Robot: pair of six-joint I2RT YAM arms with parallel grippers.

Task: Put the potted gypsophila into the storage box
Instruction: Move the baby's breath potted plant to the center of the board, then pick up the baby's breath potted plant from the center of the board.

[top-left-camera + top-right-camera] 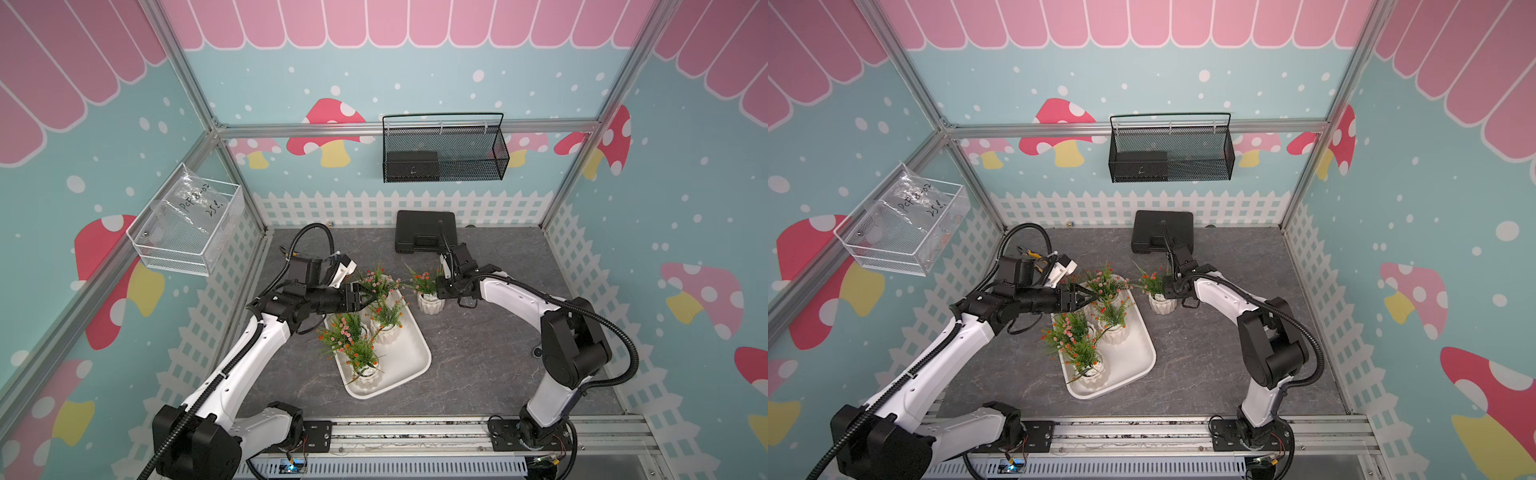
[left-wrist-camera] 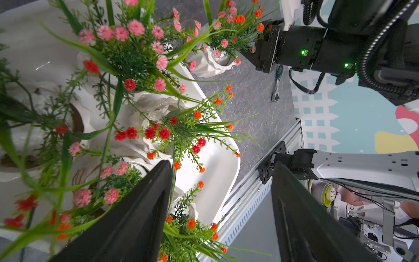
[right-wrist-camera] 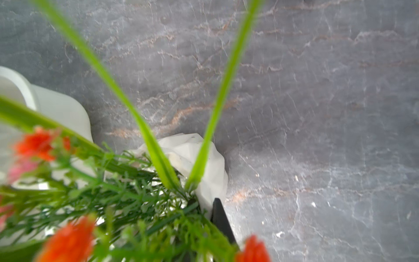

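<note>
The last potted gypsophila stands outside the storage box, just off its far corner at about 2 o'clock, on the grey worktop. The right tool is clenched at the base of its sprigs, apparently grasping the stems rather than the white pot. The left tool hangs released, jaws apart and empty, at about 11 o'clock over the box's far end, among the flowers of the plants already inside.

The weak point looks to be the hold. Thin plastic stems give little to grip, so the pot could swing, slip free or pull off the sprigs once carried. The box's raised rim lies between pot and floor, and a low pass could catch it and tip the pot. The far end is crowded and the left tool sits there, so tangled foliage or a brush between arms is possible. The bare floor toward 5 o'clock seems the safer landing.

The right wrist view is blurred, and only one finger shows through the leaves. Whether the pot rests on the worktop or has just cleared it cannot be told. At least four pots show in the box, but overlapping foliage and the left arm prevent a firm count.
</note>
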